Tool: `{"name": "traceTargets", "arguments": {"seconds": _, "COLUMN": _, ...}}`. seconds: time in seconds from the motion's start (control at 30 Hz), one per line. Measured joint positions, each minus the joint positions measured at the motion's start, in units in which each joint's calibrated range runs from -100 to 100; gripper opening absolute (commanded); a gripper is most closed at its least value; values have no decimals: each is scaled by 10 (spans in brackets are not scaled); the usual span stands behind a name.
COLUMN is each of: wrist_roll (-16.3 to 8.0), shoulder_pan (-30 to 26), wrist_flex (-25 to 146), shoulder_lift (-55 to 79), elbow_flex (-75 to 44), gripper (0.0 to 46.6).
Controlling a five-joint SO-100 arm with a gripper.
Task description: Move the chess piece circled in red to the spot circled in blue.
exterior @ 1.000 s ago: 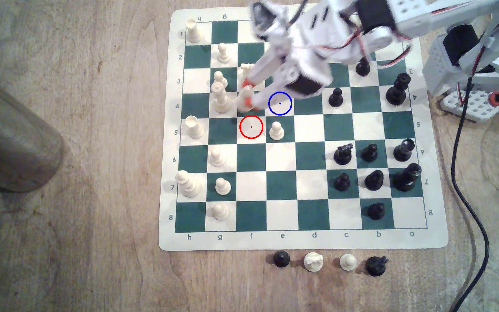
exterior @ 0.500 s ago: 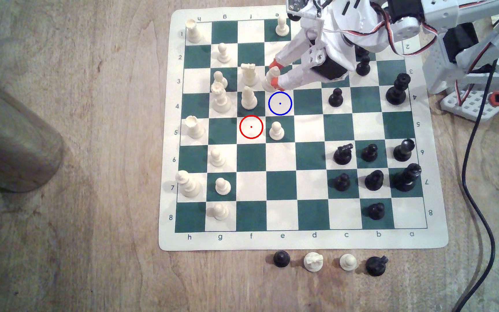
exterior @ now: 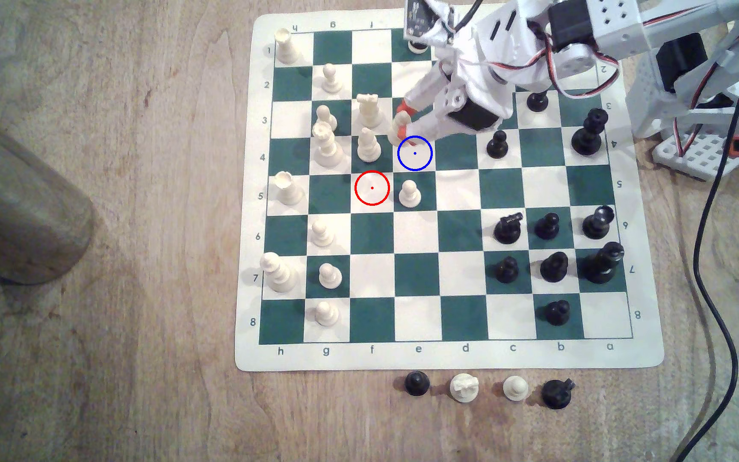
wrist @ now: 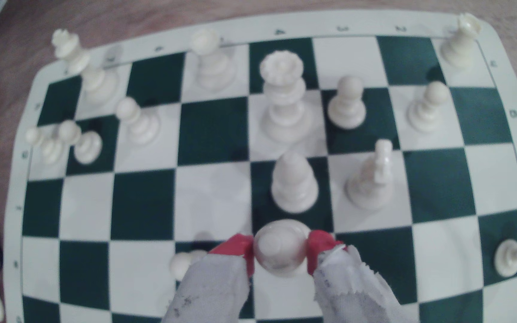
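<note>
Gripping a cream chess piece (exterior: 400, 126) between its two red-tipped fingers (wrist: 318, 248), the pincer (exterior: 404, 121) hangs over the green-and-cream board (exterior: 461, 355) with its jaws closed narrowly on the piece's rounded head. In the wrist view that pale head (wrist: 281, 248) sits squeezed between the red pads, one pad touching each side, and the white wrapped fingers run back from there toward the camera. The piece looks tilted in the exterior view, and whether its base touches the board cannot be told. The blue-ringed square (exterior: 415, 153) lies just beside the pincer, toward the near edge of the board, with the lower red fingertip overlapping the ring's upper rim. The red-ringed square (exterior: 372, 188) is a little farther off, diagonally beyond the blue one toward the exterior view's left, and bears no piece. Just beside the pincer on the exterior view's left stand a cream knight (exterior: 368, 109) and, in front of it, a cream pointed piece (exterior: 367, 144); both show ahead of the fingers in the wrist view. A cream pawn (exterior: 409, 194) stands past the blue ring, next to the red ring. Behind the pincer, the white arm (exterior: 483, 66) reaches in from the exterior view's right, above the black pieces (exterior: 497, 144). Well apart from the pincer, four captured pieces (exterior: 464, 387) line up on the wooden table (exterior: 136, 266) beyond the board's near edge.
</note>
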Motion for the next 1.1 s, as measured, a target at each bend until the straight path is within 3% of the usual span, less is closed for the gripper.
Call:
{"name": "traceTargets", "arguments": {"seconds": 0.3, "wrist_roll": -11, "shoulder_pan": -6, "wrist_flex": -19, "shoulder_lift": 42, "elbow_flex": 0, "gripper": 5}}
{"name": "traceTargets", "arguments": {"seconds": 1.1, "wrist_roll": -11, "shoulder_pan": -6, "wrist_flex": -40, "shoulder_lift": 96, "elbow_flex": 0, "gripper": 10}}
